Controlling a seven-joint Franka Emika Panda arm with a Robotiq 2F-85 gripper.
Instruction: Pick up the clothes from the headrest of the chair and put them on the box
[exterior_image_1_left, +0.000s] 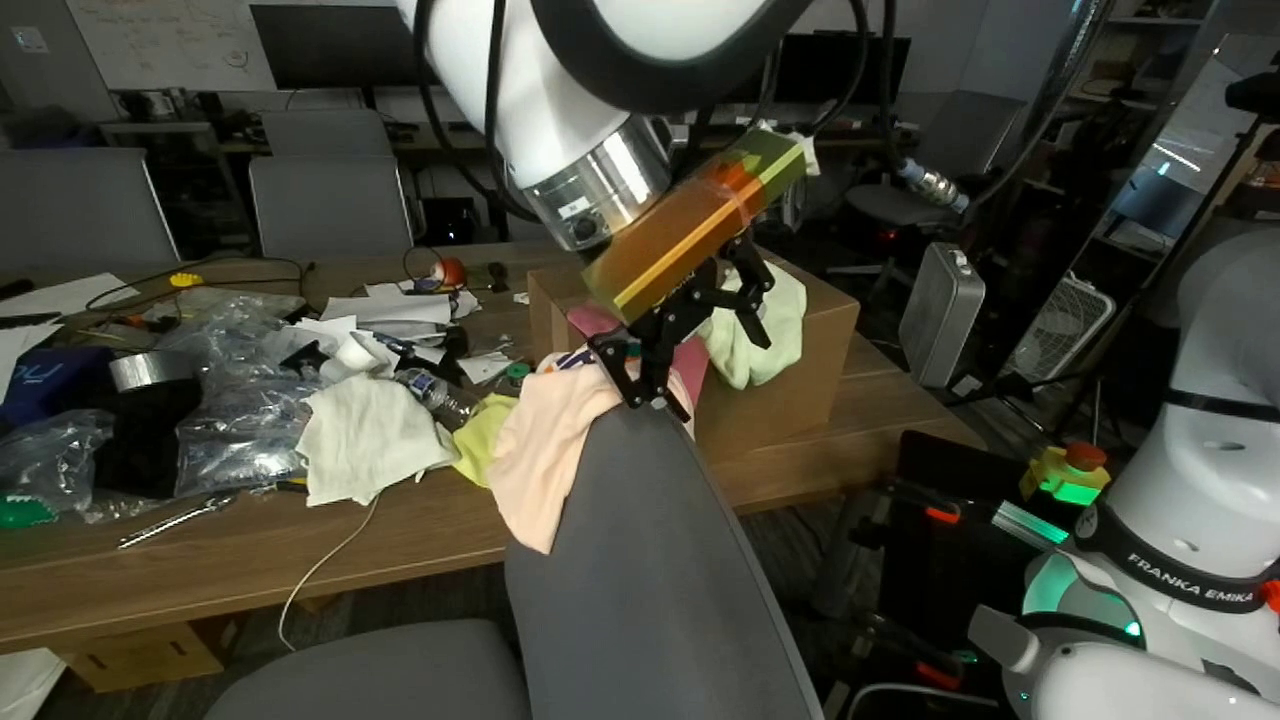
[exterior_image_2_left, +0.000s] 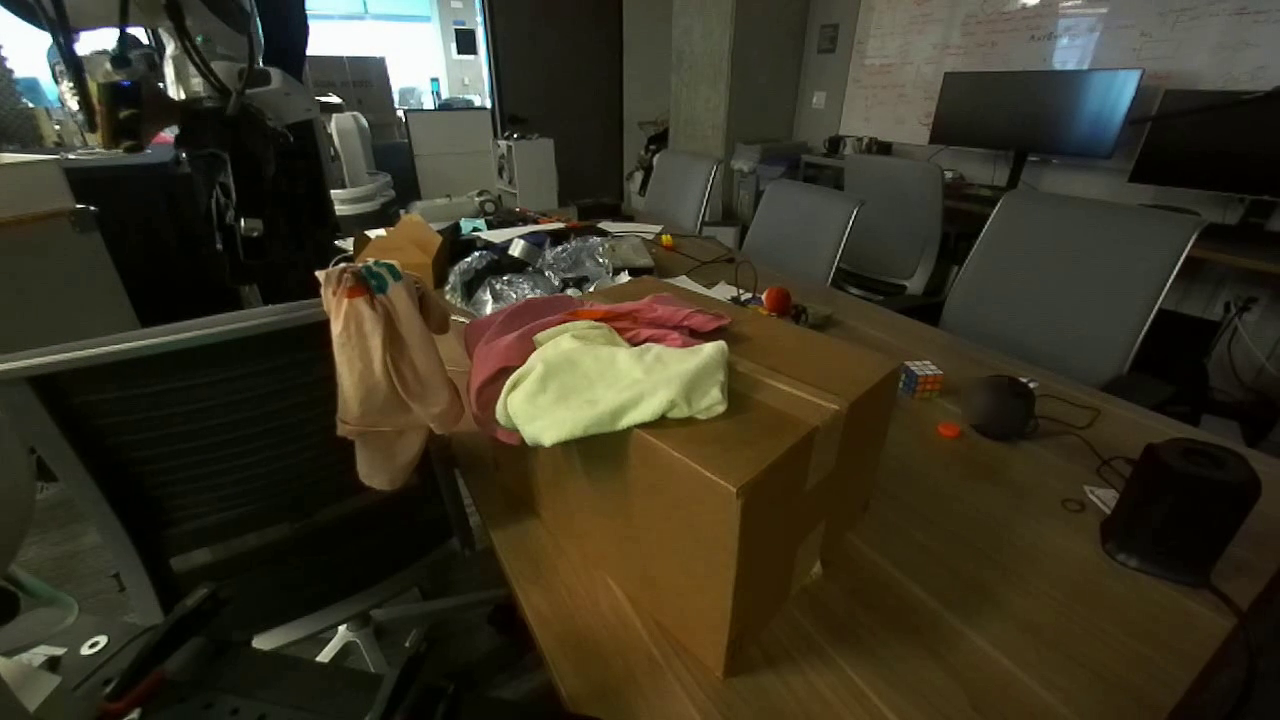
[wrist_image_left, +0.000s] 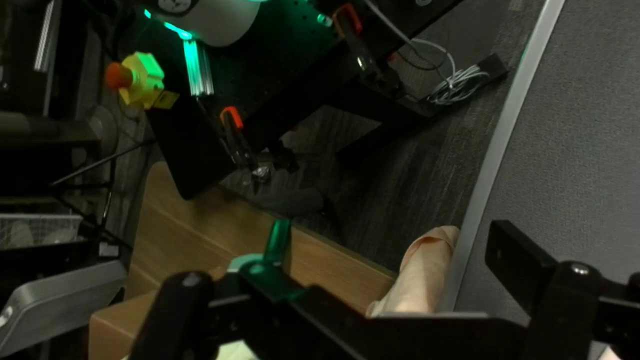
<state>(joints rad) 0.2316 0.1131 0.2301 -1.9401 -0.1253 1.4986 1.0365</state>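
A peach cloth hangs over the top of the grey chair back; the cloth also shows in an exterior view and, partly hidden, in the wrist view. The cardboard box stands on the table beside the chair. A pale green cloth and a pink cloth lie on it, draped over its edge. My gripper is open and empty. In the wrist view its fingers stand apart, with the chair edge and the peach cloth seen beyond and between them.
On the wooden table lie a white cloth, a yellow-green cloth, plastic bags and papers. A black speaker-like object and a puzzle cube stand past the box. The robot base is beside the chair.
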